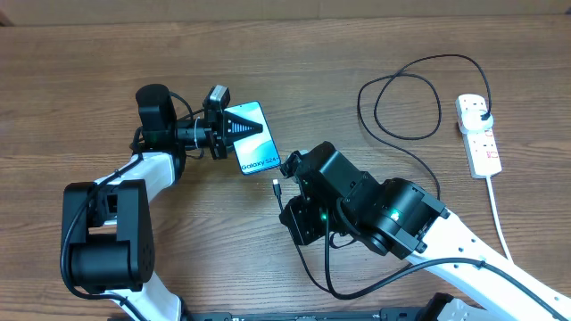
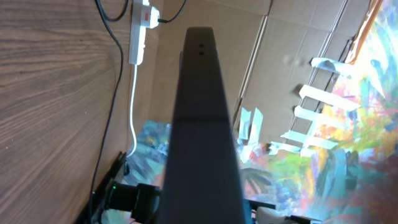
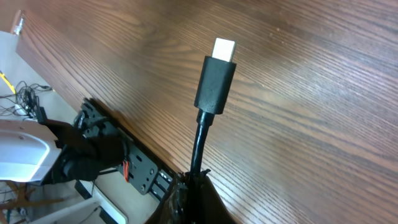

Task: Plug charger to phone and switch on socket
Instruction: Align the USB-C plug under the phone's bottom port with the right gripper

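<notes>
My left gripper (image 1: 228,127) is shut on the phone (image 1: 253,135), a slim phone with a light-blue "Galaxy" screen, and holds it tilted above the table. In the left wrist view the phone (image 2: 202,124) shows edge-on as a dark bar that hides the fingers. My right gripper (image 1: 285,200) is shut on the charger cable just behind its connector (image 1: 277,186), a short way right of and below the phone. The connector (image 3: 217,78) sticks out past the fingers (image 3: 193,186), silver tip bare. The charger's white plug (image 1: 482,116) sits in the white socket strip (image 1: 480,147).
The black cable loops (image 1: 406,107) lie on the wood table between my right arm and the strip. The strip's thick white cord (image 1: 500,223) runs to the front right. The strip (image 2: 142,37) and cable also show in the left wrist view, with cardboard beyond.
</notes>
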